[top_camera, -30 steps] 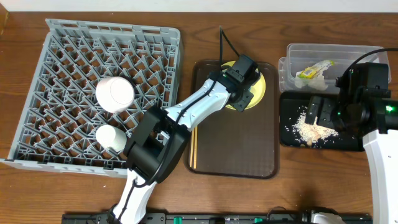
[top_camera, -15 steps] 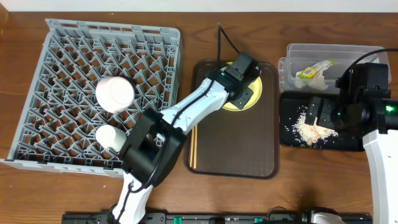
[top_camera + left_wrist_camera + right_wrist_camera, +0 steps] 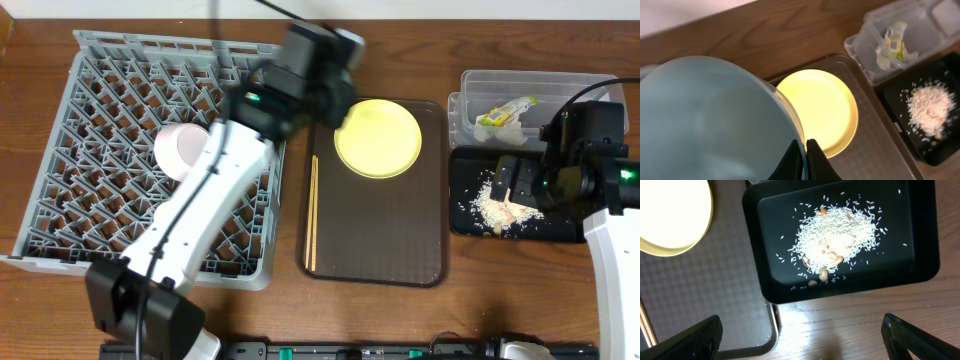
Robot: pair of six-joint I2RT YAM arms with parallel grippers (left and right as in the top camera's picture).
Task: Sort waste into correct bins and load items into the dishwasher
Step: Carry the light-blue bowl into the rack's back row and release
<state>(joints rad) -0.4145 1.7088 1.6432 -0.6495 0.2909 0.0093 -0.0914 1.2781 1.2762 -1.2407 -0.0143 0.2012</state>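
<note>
**Item held.** The left gripper had its jaws pressed together on the rim of the round light blue bowl. The bowl hung in the air above the join between the large grey lattice dish rack and the brown serving tray. It was hidden under the arm in the overhead view.

**Handling, as judged.** The bowl looked stiff, light and smooth-walled, so a pinch on 1 point of the rim was liable to let it swing or slip. The rim was the only practical hold. The wall was too broad for the jaws.

**Orientation.** The bowl is round and has no long axis. It hung tilted from the pinched rim. The left wrist view was too blurred to settle whether its mouth faced the camera or away.

**Other items.**
- The round yellow plate lay flat and face up at the far end of the brown tray.
- The thin wooden chopsticks lay along the tray's left edge, with their long axis running near to far.
- The pale pink bowl sat in the rack.

**Waste.**
- The whitish rice-like crumbs lay heaped in the shallow black tray.
- The green-yellow wrapper lay in the clear plastic tub.

**Right gripper**. The jaws were spread wide and held nothing. The gripper hovered over the desk at the black tray's near edge.
</note>
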